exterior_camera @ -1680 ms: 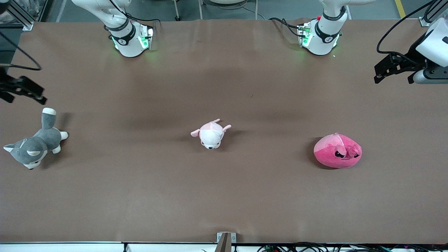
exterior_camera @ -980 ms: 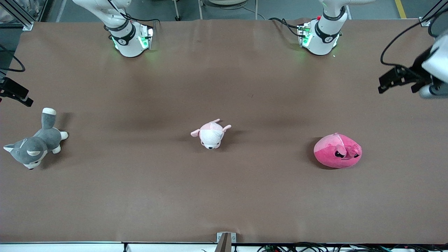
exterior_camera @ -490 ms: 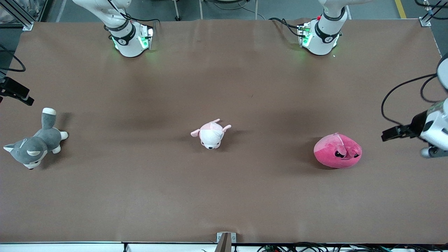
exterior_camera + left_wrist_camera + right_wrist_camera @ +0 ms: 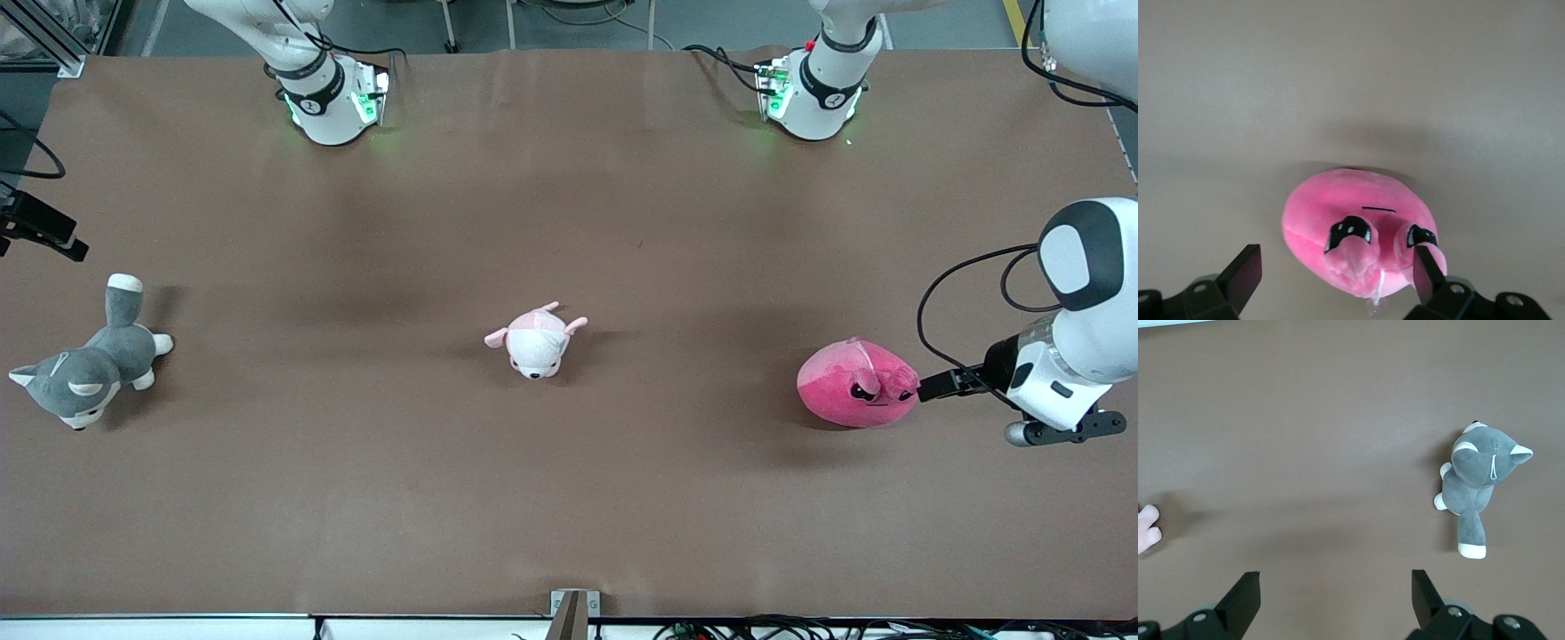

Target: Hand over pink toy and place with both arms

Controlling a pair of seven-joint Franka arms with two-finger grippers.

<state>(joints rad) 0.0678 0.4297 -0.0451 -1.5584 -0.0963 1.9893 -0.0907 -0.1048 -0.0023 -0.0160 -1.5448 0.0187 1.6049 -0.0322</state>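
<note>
pink toy, lower right, soft, light, squashy | left hand fingers apart, still well above it: grab round body | right hand apart, waiting, upper left.

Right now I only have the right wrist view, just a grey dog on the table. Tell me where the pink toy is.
Observer: The pink toy lies toward the left arm's end of the table.
Operator: Give me the left gripper.
Observer: The left gripper is open, its fingers still above the toy, not gripping.
Operator: Report what sits between the dog and that toy.
Observer: A pale pink-and-white plush, mid-table.
</note>
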